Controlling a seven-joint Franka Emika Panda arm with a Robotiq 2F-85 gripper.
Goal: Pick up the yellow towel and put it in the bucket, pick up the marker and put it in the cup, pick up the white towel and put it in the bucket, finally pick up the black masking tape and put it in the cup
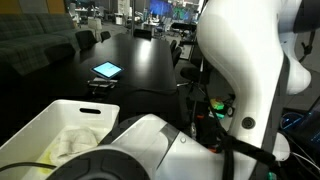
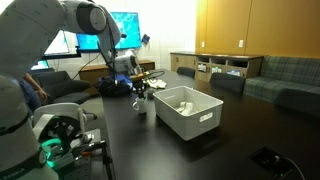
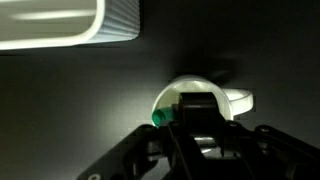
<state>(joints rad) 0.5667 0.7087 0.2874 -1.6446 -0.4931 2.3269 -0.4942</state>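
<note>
In the wrist view my gripper (image 3: pixel 197 122) is shut on the black masking tape (image 3: pixel 197 106), a dark roll held directly over the white cup (image 3: pixel 241 100). The green-capped marker (image 3: pixel 159 117) lies inside the cup. In an exterior view the gripper (image 2: pixel 140 91) hangs just above the cup (image 2: pixel 141 108), beside the white bucket (image 2: pixel 186 112). The bucket also shows in an exterior view (image 1: pixel 48 122) with pale yellow and white towels (image 1: pixel 76 145) inside. The bucket's corner is at the wrist view's top left (image 3: pixel 110 25).
Everything stands on a long dark table (image 1: pixel 140 60). A lit tablet (image 1: pixel 106 70) lies farther along it. The robot's white arm (image 1: pixel 245 70) and base fill the right of that view. Chairs and sofas stand around.
</note>
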